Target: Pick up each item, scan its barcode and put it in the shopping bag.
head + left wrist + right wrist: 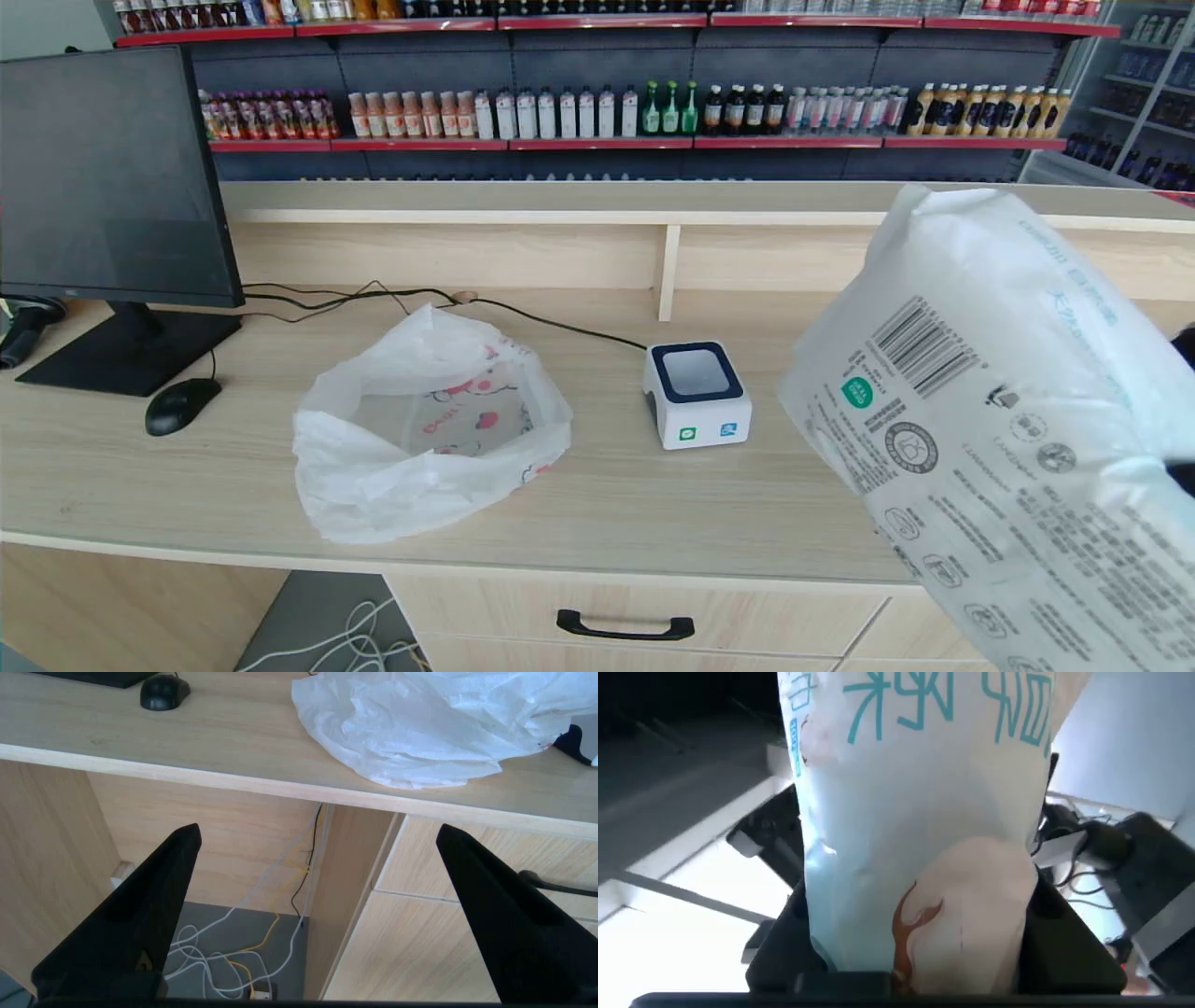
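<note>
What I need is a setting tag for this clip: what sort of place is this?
Most likely a shop checkout: shelves of bottled drinks stand behind the wooden counter, which carries a barcode scanner, an open shopping bag and a monitor.

The white printed plastic package [1008, 420] runs off the head view's right and bottom edges, covering most of the right gripper [915, 938] clamped on it; its fine print is unreadable.

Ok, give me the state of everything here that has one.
White plastic shopping bag: open, looks empty.
White printed plastic package: lifted, barcode facing the head camera.
White cube scanner: window up, uncovered.
Black monitor: dark.
Wooden drawer: shut.
Left gripper: open, empty.
Right gripper: shut on package.
</note>
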